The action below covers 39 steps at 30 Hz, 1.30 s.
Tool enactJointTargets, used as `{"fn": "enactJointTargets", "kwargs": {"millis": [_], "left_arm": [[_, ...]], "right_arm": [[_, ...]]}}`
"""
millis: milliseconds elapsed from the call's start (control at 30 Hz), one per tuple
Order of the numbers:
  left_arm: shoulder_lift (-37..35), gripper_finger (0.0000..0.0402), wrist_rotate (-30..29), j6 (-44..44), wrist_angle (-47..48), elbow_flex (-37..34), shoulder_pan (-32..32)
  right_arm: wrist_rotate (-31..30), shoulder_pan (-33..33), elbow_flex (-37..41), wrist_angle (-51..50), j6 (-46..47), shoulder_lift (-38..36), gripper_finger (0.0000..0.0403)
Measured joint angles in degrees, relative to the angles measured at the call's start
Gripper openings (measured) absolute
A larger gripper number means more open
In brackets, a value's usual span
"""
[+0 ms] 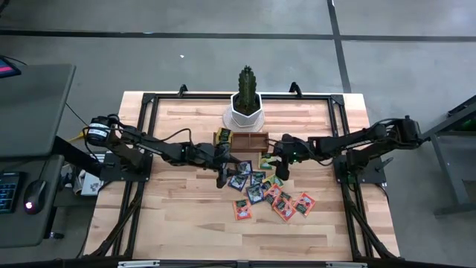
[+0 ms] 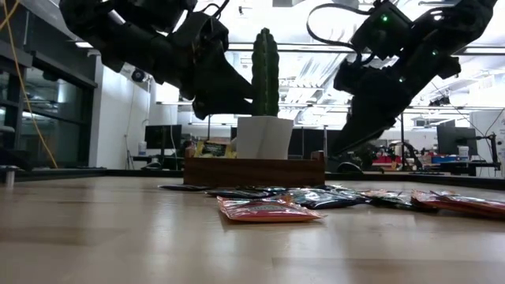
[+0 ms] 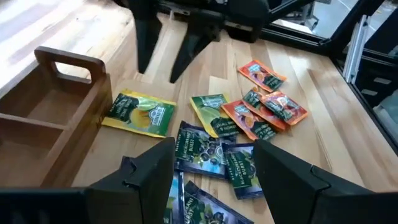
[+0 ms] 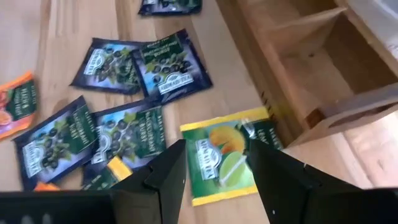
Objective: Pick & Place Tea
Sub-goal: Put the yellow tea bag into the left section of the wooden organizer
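Both jaws stood open and held nothing: the left gripper (image 3: 211,171) hung over the dark blue sachets (image 3: 214,152), the right gripper (image 4: 214,168) over a yellow-green sachet (image 4: 233,155) lying just beside the wooden tray (image 4: 298,81). The tea lay scattered flat on the table (image 1: 171,216) in front of the tray, with orange-red sachets (image 1: 286,205) farthest from it and one yellow-green sachet (image 1: 222,136) resting on the tray's end. To pick well, each gripper probably needed to drop squarely onto one sachet edge, since several overlapped. Labels were mostly too small to read; a blue one seemed to say "blackcurrant". A potted cactus (image 1: 246,97) stood behind.
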<state>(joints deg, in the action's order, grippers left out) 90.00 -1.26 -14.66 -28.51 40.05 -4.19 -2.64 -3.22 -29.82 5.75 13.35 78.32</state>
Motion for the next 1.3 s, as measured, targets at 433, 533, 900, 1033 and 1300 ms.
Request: {"fn": "enactJointTargets", "kwargs": {"millis": [433, 533, 900, 1033, 1300], "left_arm": [[0.0, 0.0216, 3.0, 1.4, 0.5, 0.0, 0.0], [0.0, 0.0216, 4.0, 1.4, 1.0, 0.0, 0.0], [0.1, 0.0216, 6.5, -0.3, 1.7, 0.0, 0.0], [1.5, 0.0216, 6.9, -2.6, 2.1, -0.2, 0.0], [6.3, 0.0216, 8.5, -10.9, 0.8, 0.1, 0.0]], "right_arm": [[1.5, 0.0, 0.0, 4.1, 3.6, 8.7, 0.0171], [3.2, 0.0, 0.0, 4.1, 5.6, 10.4, 0.0171], [8.8, 5.5, -0.3, 5.6, 13.9, 13.3, 0.0171], [6.3, 9.5, -0.2, 5.4, 16.5, 13.3, 0.0171], [0.6, 13.7, -0.1, 5.8, 19.0, 13.4, 0.0171]]}}
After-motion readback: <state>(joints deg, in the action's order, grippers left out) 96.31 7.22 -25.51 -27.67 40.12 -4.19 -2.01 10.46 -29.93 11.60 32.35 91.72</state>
